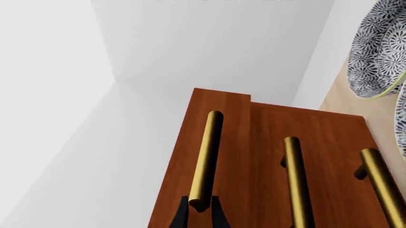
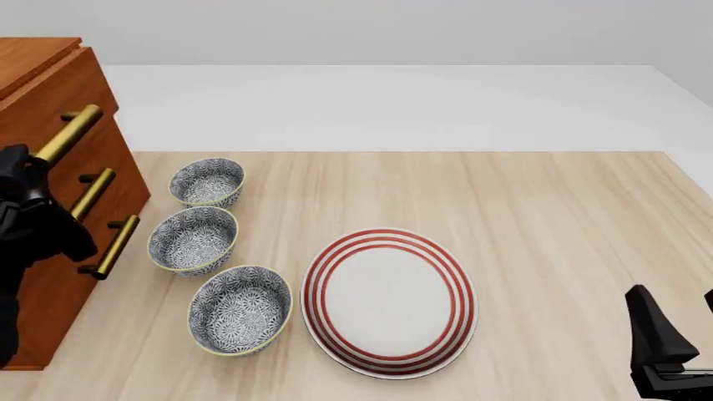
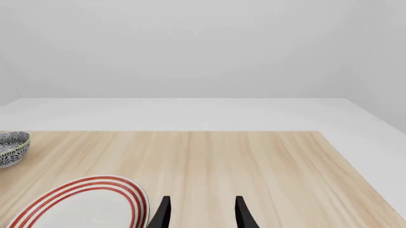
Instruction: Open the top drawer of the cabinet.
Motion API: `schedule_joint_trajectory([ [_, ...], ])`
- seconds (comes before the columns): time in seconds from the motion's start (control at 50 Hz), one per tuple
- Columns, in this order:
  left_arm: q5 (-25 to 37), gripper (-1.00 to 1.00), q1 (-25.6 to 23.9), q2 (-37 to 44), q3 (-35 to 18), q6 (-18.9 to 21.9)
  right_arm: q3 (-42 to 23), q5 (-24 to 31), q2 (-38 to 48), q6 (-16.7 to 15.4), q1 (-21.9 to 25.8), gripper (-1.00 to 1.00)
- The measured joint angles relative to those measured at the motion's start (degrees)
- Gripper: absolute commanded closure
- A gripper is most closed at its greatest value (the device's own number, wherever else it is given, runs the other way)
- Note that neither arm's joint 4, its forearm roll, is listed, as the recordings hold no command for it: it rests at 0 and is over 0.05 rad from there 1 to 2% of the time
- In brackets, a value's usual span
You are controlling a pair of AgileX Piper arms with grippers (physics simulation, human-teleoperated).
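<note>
The cabinet (image 2: 50, 301) stands at the table's left edge, reddish-brown with three brass bar handles. Its top drawer (image 2: 67, 92) juts out a little past the two below, seen as a step in the wood of the top drawer (image 1: 236, 156). My left gripper (image 1: 199, 216) is shut on the near end of the top drawer's handle (image 1: 208, 156), one black finger on each side. In the front view the left gripper (image 2: 25, 163) sits at the lower end of that handle (image 2: 69, 134). My right gripper (image 3: 201, 216) is open and holds nothing, low at the front right (image 2: 669, 351).
Three patterned bowls (image 2: 207, 182), (image 2: 193, 240), (image 2: 240, 309) line up just right of the cabinet. A red-ringed plate (image 2: 388, 301) lies mid-table. Two bowls show beside the cabinet in the left wrist view.
</note>
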Motion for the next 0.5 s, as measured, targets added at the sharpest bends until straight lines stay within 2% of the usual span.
schedule_joint_trajectory([
  [0.5, 0.7, 1.0, -1.1, -0.3, -0.1, 0.4, 0.0, 0.0, 0.0, 0.0, 0.0, -1.0],
])
